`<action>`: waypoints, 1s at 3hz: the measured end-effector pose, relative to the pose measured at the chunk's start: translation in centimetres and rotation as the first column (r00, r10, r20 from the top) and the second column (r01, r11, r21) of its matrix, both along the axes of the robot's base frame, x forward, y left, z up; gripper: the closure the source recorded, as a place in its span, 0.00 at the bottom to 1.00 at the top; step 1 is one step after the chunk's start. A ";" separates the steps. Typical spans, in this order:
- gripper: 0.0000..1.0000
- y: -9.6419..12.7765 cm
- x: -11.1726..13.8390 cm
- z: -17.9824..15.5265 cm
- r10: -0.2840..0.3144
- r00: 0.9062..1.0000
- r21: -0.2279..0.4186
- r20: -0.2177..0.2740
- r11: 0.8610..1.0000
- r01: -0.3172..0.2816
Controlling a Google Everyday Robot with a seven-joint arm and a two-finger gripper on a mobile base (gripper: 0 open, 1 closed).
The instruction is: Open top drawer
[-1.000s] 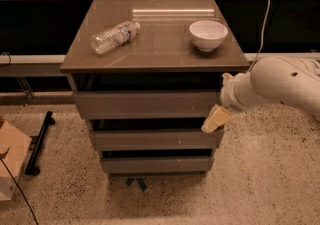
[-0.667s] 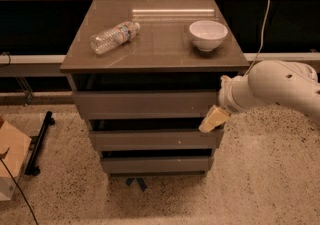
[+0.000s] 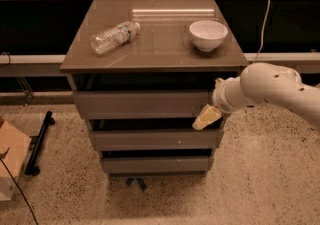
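The top drawer (image 3: 142,103) is the widest grey-brown front, just under the cabinet's tabletop (image 3: 155,44), and it stands out a little past the dark gap above it. Two narrower drawer fronts step in below it. My gripper (image 3: 206,118) is at the drawer's right lower corner, at the end of my white arm (image 3: 272,89) that comes in from the right. Its cream-coloured fingers point down and to the left, against the bottom right edge of the front panel.
A clear plastic bottle (image 3: 114,36) lies on its side on the tabletop's left part. A white bowl (image 3: 208,34) stands on the right part. A cardboard box (image 3: 10,161) and a black stand (image 3: 39,141) are on the floor at the left.
My arm and gripper have shifted slightly to the left, closer to the drawer's right corner. The drawer front shows no clear movement.
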State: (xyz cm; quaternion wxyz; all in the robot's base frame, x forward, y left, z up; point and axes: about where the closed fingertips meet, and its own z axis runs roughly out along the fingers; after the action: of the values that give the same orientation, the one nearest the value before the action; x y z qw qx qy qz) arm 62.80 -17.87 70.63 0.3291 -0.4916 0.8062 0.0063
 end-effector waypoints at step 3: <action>0.14 2.6 4.2 -4.0 0.075 0.993 0.014 -0.088 0.997 -0.074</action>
State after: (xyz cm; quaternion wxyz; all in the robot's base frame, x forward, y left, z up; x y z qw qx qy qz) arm 66.97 -15.32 66.61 0.2954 -0.5186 0.8011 0.0447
